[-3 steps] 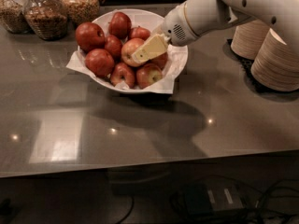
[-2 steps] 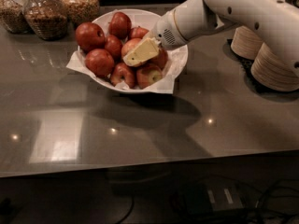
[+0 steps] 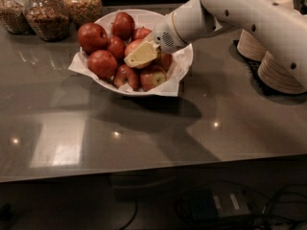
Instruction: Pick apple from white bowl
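Observation:
The white bowl (image 3: 184,57), lined with crumpled white paper, stands at the back centre of the dark counter and holds several apples. The paler orange-red apple (image 3: 130,46) lies in the middle of the heap, partly hidden by my gripper. My gripper (image 3: 142,54) reaches in from the right on the white arm (image 3: 240,8), angled down to the left, and sits right against that apple. Darker red apples (image 3: 92,36) lie to its left and back. A smaller red apple with a yellow-green patch (image 3: 153,78) lies just below the gripper.
Three glass jars of grains (image 3: 44,14) stand at the back left, close to the bowl. Stacks of beige paper bowls (image 3: 280,73) stand at the right under the arm. The counter's front edge (image 3: 144,171) runs across, with cables on the floor below.
The arm has swung a little to the left, and the gripper has shifted left and down onto the apples in the middle of the bowl. The apples have not visibly moved.

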You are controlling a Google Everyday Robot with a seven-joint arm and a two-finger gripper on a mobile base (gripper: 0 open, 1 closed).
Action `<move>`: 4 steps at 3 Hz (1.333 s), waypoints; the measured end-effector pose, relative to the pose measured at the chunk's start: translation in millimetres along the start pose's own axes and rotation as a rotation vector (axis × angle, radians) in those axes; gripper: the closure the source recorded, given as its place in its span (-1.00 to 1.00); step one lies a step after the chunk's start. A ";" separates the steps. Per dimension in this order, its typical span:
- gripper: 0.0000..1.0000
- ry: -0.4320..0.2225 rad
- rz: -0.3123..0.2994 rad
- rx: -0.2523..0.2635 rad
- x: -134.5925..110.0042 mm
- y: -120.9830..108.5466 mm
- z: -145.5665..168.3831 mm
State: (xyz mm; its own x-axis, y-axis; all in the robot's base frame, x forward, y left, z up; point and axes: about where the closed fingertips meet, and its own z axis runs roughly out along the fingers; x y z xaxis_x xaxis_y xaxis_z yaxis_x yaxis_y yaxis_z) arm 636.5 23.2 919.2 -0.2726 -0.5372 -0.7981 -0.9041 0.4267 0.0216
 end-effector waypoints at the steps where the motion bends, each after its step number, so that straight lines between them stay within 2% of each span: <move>1: 0.24 0.004 0.001 -0.003 1.1 0.2 1.4; 2: 0.70 0.020 -0.019 -0.011 -1.2 1.5 -1.8; 3: 1.00 0.041 -0.073 -0.023 -14.1 1.6 -15.8; 4: 1.00 0.058 -0.143 -0.063 -29.4 2.9 -35.8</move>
State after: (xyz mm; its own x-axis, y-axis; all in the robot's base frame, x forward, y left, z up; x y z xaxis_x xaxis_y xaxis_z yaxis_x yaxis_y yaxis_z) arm 630.1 14.2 964.3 -0.1564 -0.6313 -0.7596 -0.9535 0.2970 -0.0505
